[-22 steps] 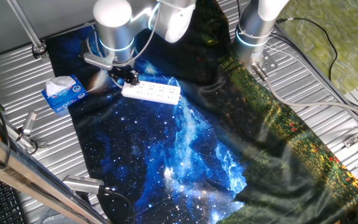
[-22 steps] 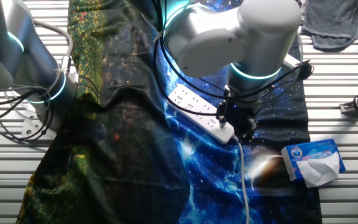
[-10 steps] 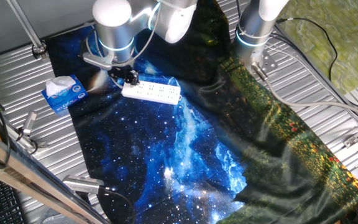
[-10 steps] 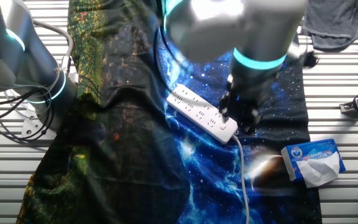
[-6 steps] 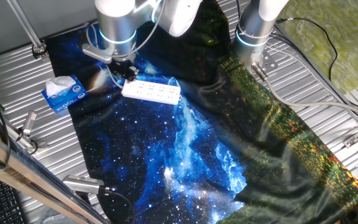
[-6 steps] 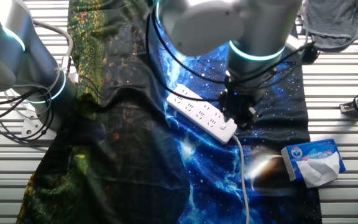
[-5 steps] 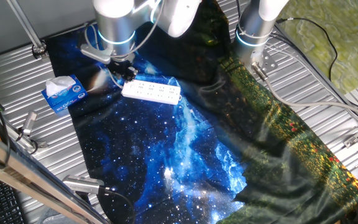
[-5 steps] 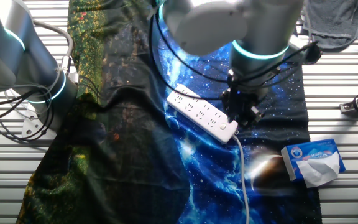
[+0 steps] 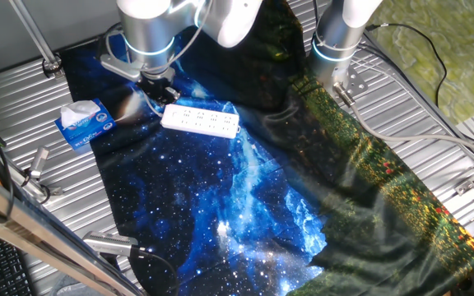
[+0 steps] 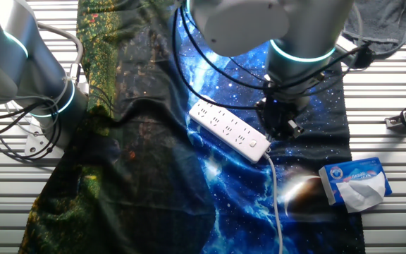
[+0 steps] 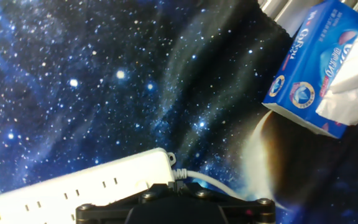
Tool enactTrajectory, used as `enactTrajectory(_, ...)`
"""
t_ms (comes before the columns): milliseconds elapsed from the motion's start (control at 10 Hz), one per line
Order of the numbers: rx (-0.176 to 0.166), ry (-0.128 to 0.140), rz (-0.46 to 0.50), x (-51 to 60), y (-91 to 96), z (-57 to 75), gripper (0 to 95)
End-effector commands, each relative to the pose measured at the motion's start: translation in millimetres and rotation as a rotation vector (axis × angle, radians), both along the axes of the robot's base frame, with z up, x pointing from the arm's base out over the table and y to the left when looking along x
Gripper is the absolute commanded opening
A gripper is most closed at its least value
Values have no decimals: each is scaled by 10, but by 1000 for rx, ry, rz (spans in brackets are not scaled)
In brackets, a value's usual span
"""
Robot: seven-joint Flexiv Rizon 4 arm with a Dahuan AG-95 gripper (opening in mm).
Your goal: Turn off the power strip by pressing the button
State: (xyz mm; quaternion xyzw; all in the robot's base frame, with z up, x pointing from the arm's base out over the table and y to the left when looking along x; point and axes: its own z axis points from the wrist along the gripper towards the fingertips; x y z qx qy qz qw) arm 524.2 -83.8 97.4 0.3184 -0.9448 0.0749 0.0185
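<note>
The white power strip [image 9: 200, 120] lies flat on the starry blue cloth, with its white cord [image 10: 276, 194] running off its end. It also shows in the other fixed view [image 10: 230, 130] and at the bottom left of the hand view [image 11: 73, 186]. My gripper [image 9: 159, 89] hangs just off the strip's cord end, raised above the cloth and not touching the strip; it is seen too in the other fixed view [image 10: 285, 127]. In the hand view the fingertips [image 11: 174, 181] meet with no gap, and they hold nothing. I can make out the button near the cord end.
A blue-and-white tissue pack [image 9: 85, 123] sits on the edge of the starry cloth, close to the cord end [image 10: 354, 183] [image 11: 328, 68]. A second arm base [image 9: 340, 37] stands at the back. A dark flowered cloth [image 9: 369, 164] covers the right side.
My gripper has risen off the cord end of the power strip and drifted a little away from it. The strip has not moved.
</note>
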Motion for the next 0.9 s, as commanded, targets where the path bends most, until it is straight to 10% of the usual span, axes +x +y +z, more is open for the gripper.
enactTrajectory(100,-6,7,-26,-7,-4,9,0)
enactTrajectory(900,4,11,-20,-5,-1,14,0)
